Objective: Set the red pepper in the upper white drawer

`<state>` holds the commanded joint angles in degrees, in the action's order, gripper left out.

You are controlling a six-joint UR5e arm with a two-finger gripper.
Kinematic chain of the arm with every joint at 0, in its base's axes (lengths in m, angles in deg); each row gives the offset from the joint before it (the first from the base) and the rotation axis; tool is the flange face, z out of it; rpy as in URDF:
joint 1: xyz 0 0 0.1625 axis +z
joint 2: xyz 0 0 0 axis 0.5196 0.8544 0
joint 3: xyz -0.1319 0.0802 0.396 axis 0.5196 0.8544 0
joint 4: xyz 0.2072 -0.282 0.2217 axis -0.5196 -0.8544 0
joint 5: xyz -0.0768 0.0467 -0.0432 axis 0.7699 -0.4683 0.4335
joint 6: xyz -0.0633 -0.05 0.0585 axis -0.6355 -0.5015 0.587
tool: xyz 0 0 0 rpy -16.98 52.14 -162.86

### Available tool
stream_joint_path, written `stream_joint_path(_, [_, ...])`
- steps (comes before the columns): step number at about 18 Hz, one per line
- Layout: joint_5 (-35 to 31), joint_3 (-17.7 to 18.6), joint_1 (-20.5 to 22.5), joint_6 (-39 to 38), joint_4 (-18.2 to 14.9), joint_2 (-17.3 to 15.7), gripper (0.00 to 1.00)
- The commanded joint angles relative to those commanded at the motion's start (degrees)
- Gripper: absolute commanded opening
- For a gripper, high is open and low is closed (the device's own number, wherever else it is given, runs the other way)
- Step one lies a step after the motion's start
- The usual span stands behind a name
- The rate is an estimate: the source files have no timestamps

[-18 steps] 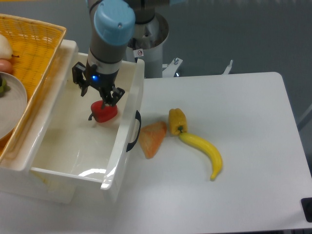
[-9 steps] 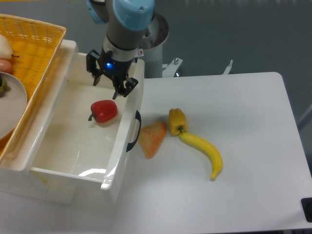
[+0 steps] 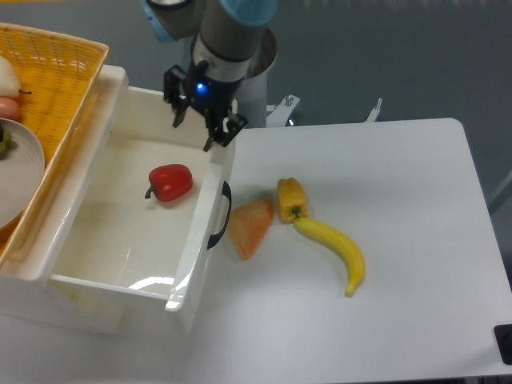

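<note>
Gripper [image 3: 202, 122] hanging released over drawer [image 3: 210, 210] rim; red pepper [image 3: 170, 182] lying below-left of it, apart, stem pointing left.

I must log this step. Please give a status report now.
Hand open, empty, above drawer's back edge. Red pepper lying inside upper white drawer, untouched. Nothing in the way.

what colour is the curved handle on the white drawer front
Dark, nearly black handle, on the glossy white plastic drawer; fixed camera view.

A white table [image 3: 416, 240] stands before a plain grey-blue wall [image 3: 400, 56].
</note>
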<state>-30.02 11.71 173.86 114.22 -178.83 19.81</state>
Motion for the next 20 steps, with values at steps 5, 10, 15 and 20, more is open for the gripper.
stream_joint_path(5, [-5.87,0.00,1.59,8.80,0.35,0.09,0.70])
stream_joint_path(10, [-12.91,0.00,3.08,9.78,0.79,0.61,0.72])
stream_joint_path(15, [-13.62,0.09,3.96,9.78,2.81,1.14,0.80])
stream_joint_path(20, [-14.06,0.26,3.96,9.08,3.60,1.76,0.95])
